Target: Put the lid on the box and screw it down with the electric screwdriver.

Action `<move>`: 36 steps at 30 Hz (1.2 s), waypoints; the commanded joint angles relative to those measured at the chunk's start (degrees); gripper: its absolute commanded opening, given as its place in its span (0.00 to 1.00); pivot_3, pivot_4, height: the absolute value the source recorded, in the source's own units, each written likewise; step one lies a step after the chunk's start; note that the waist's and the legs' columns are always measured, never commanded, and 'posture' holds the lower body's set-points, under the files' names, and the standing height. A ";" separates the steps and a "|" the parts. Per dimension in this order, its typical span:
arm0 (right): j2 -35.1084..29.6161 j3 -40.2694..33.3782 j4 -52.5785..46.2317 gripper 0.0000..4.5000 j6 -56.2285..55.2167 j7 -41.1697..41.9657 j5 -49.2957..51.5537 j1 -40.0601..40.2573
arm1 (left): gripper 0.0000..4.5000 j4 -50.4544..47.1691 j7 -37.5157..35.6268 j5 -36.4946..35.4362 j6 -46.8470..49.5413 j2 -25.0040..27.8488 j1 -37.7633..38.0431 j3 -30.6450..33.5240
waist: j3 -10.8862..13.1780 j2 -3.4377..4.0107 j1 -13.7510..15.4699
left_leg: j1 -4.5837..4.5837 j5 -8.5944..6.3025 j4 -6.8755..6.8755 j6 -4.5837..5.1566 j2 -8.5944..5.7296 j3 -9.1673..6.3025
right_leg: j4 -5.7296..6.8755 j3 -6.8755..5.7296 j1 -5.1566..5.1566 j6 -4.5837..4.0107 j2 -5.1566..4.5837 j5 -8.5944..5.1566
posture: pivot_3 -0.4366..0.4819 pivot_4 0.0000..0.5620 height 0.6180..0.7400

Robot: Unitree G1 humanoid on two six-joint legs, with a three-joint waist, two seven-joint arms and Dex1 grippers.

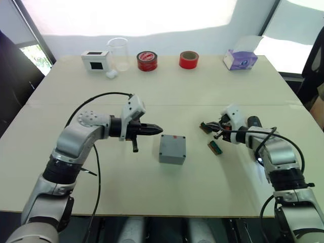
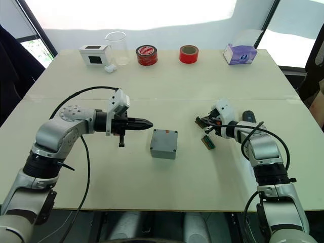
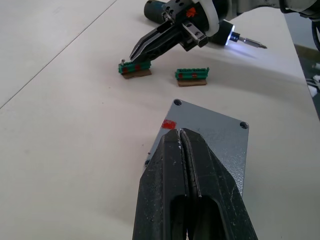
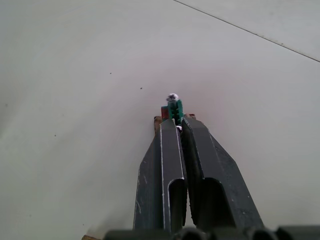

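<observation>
The grey box [image 1: 171,155] stands in the middle of the table, a small red mark [image 3: 169,124] on its lid. Its top is a flat grey lid [image 3: 212,137] with screw holes at the corners. My left gripper [image 1: 158,129] is shut and empty, its tips just above the box's left edge. My right gripper [image 1: 203,125] is shut on a small green strip [image 3: 134,69] right of the box. A second green strip [image 1: 214,147] lies beside it. The black electric screwdriver [image 3: 231,38] lies on the table behind my right gripper, its light on.
Along the far edge stand a white box with a black face [image 1: 96,60], a clear beaker [image 1: 118,53], two red tape rolls [image 1: 147,61] [image 1: 189,59] and a purple tissue box [image 1: 239,59]. A black cable loops over my left arm.
</observation>
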 commanded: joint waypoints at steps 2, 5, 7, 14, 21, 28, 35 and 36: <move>-1.57 -5.07 -7.83 0.02 3.48 -0.08 4.03 -1.38 | 0.00 -0.21 0.15 -0.60 -0.87 0.37 -0.27 0.89 | 0.00 0.01 -0.03 | 0.00 0.00 0.00 0.00 0.00 0.00 | 0.01 0.01 -0.02 0.00 0.00 0.00 | 0.48 0.27 1.00; -1.67 -6.16 -11.07 0.02 5.99 -0.59 5.39 -1.13 | 0.00 -0.05 0.15 -0.73 -0.83 0.39 -0.22 0.92 | 0.00 0.00 0.00 | 0.00 -0.01 0.00 0.01 0.00 0.00 | 0.03 0.01 -0.03 0.00 0.00 0.00 | 0.48 0.27 1.00; -1.72 -6.74 -13.85 0.02 7.86 -0.76 6.65 -0.69 | 0.00 -0.01 0.07 -0.75 -0.80 0.52 -0.19 0.91 | 0.00 0.00 0.04 | 0.00 -0.03 0.00 0.06 0.00 0.00 | 0.03 0.01 -0.02 0.00 0.00 0.00 | 0.48 0.27 1.00; -1.79 -6.02 -30.36 0.02 16.35 1.32 15.43 4.00 | 0.00 -2.58 -4.80 -2.33 0.90 6.07 2.20 0.97 | 0.00 0.00 -0.08 | 0.00 -0.12 -0.03 0.20 0.01 -0.02 | 0.03 0.02 -0.04 -0.01 0.00 -0.01 | 0.48 0.27 1.00; 0.63 -1.57 -36.82 0.02 18.48 -1.48 17.14 7.03 | 0.00 -2.72 -6.31 -2.69 0.37 9.36 4.02 1.10 | 0.00 0.00 0.22 | 0.00 -0.13 -0.02 0.22 0.00 -0.05 | 0.04 0.01 -0.02 -0.02 -0.02 -0.01 | 0.48 0.27 1.00; 1.01 0.94 -35.24 0.02 16.48 -2.61 15.76 7.75 | 0.00 -3.17 -4.67 -2.76 0.52 8.32 3.62 1.19 | 0.00 0.00 0.21 | 0.00 -0.13 -0.01 0.22 -0.02 -0.05 | 0.06 0.01 -0.02 -0.02 -0.02 -0.01 | 0.48 0.27 1.00; 0.61 1.87 -34.04 0.02 15.02 -2.72 15.04 8.05 | 0.00 -3.36 -3.82 -3.00 0.55 8.07 3.35 1.25 | 0.00 0.00 0.25 | 0.00 -0.13 -0.01 0.21 -0.02 -0.04 | 0.08 0.01 -0.04 -0.02 -0.01 -0.01 | 0.48 0.27 1.00; 0.60 2.01 -33.87 0.02 14.78 -2.73 14.86 8.08 | 0.00 -3.35 -3.74 -3.04 0.52 8.06 3.32 1.23 | 0.00 0.00 0.24 | 0.00 -0.12 -0.01 0.21 -0.02 -0.04 | 0.08 0.01 -0.04 -0.02 -0.01 -0.01 | 0.48 0.27 1.00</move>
